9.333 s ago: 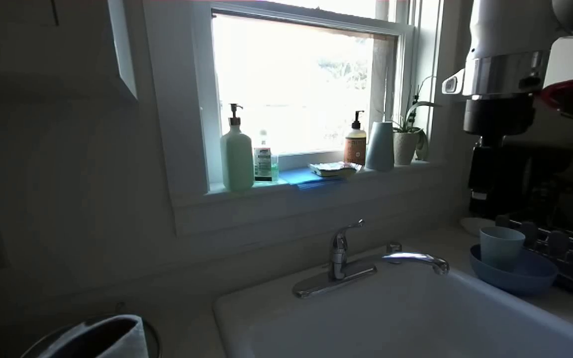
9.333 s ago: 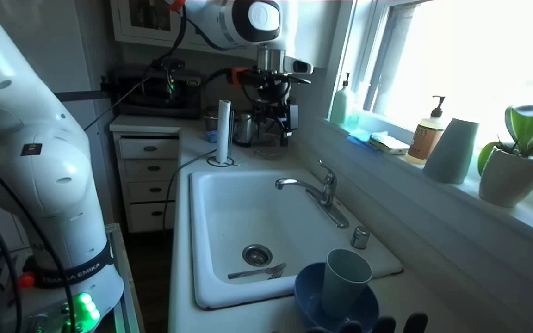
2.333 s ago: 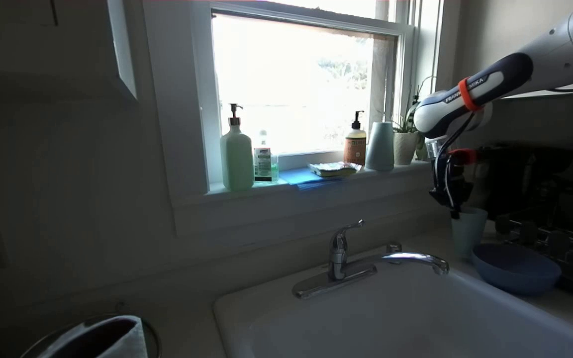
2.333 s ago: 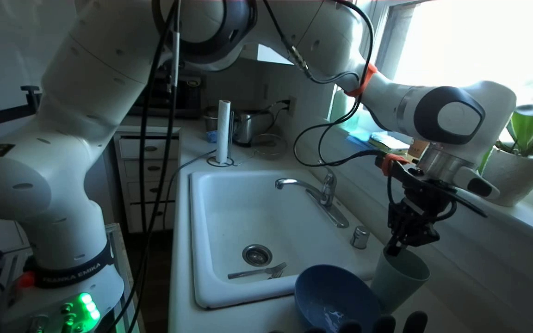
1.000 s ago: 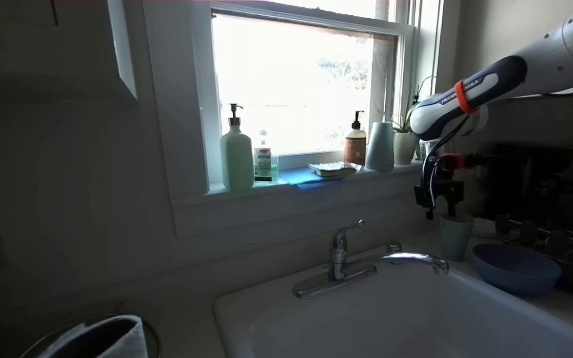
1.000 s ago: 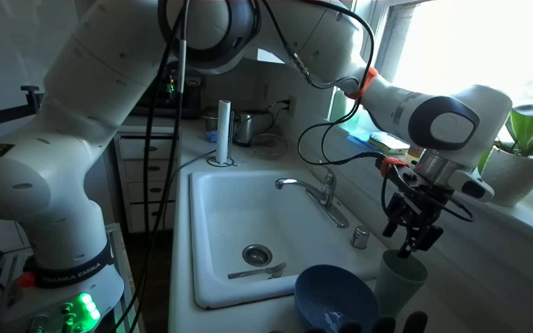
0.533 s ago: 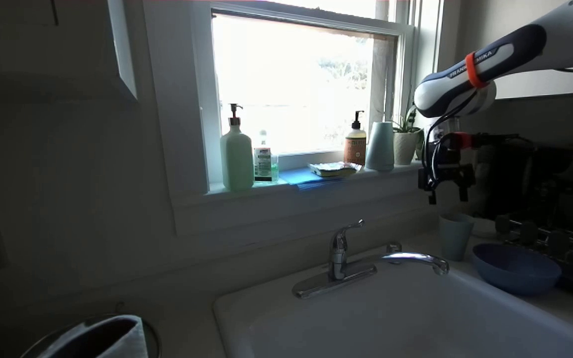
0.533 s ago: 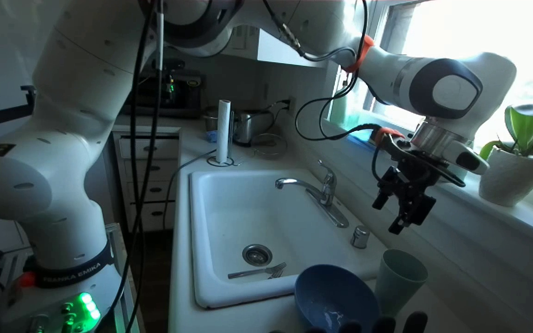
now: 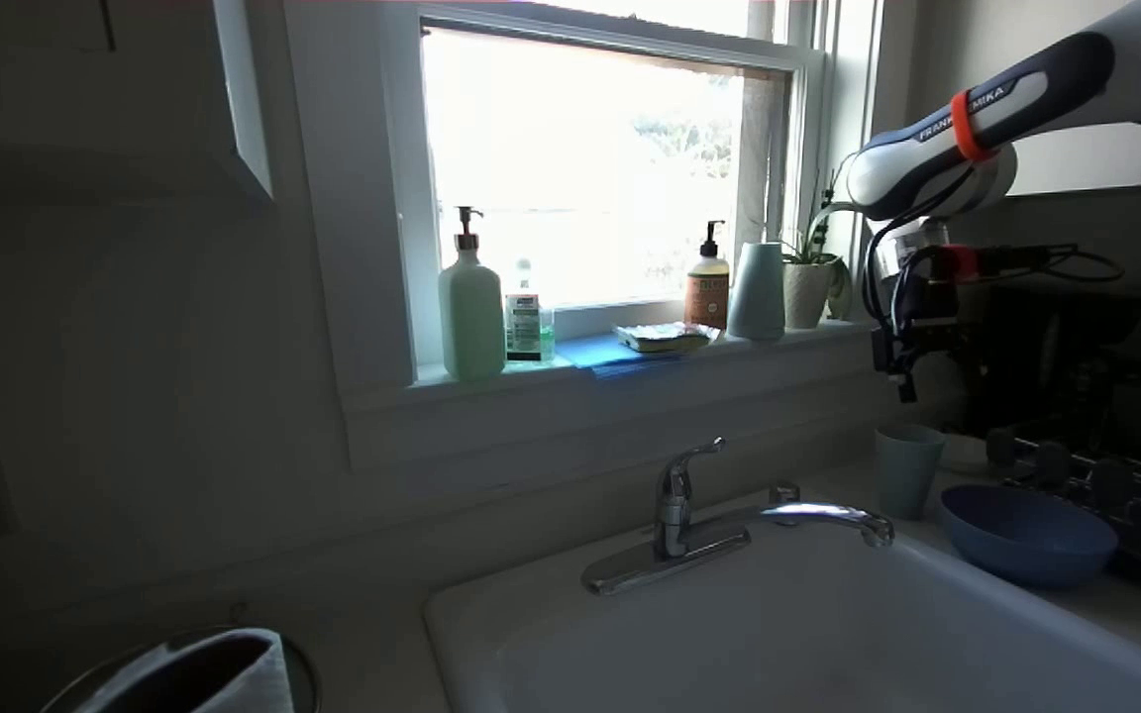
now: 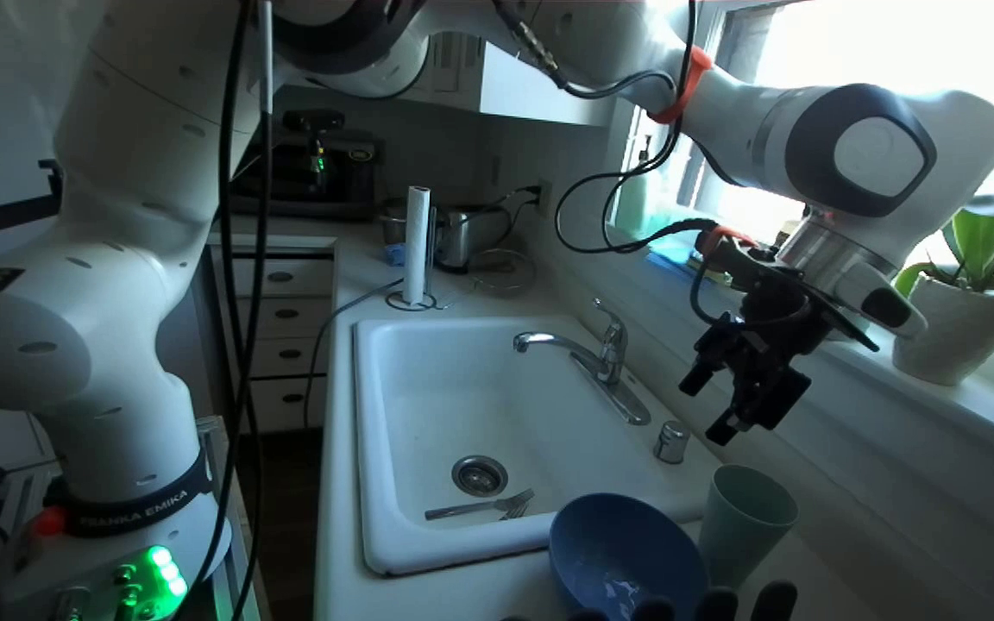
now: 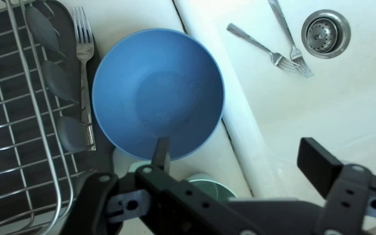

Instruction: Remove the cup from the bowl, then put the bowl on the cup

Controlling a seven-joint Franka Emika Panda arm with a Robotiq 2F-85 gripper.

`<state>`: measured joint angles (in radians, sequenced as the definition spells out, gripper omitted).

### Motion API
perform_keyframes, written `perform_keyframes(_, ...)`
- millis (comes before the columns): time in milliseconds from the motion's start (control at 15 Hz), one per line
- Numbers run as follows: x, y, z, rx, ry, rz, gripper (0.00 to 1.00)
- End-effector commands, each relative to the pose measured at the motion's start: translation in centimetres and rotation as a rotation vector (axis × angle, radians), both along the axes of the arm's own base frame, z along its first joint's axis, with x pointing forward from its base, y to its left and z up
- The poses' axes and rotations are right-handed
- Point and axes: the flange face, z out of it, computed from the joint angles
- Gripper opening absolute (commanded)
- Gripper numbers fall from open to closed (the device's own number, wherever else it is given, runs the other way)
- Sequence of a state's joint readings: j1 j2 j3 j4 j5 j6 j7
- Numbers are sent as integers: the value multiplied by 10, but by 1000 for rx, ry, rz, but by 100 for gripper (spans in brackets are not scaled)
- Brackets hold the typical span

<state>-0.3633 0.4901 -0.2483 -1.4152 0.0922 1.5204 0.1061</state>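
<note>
A: Report the fingers (image 11: 318, 165).
B: I have them parted wide, gripping nothing, raised above the tabletop (image 10: 454, 595).
A: Nearest item?
B: The cup (image 10: 743, 528): upright, below them, out of the bowl (image 11: 158, 94) and just beside it.
A: Bowl offset?
B: In the wrist view, up and left of the finger gap; round, no long axis. I judge the next step calls for shifting that way, then descending.
</note>
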Motion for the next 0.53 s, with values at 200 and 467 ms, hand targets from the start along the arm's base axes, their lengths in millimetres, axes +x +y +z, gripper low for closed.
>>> perform_keyframes(200,-3,-6,0,3,0,-2,100)
perform_keyframes(467,-23,10,-11,-8,94,89,100)
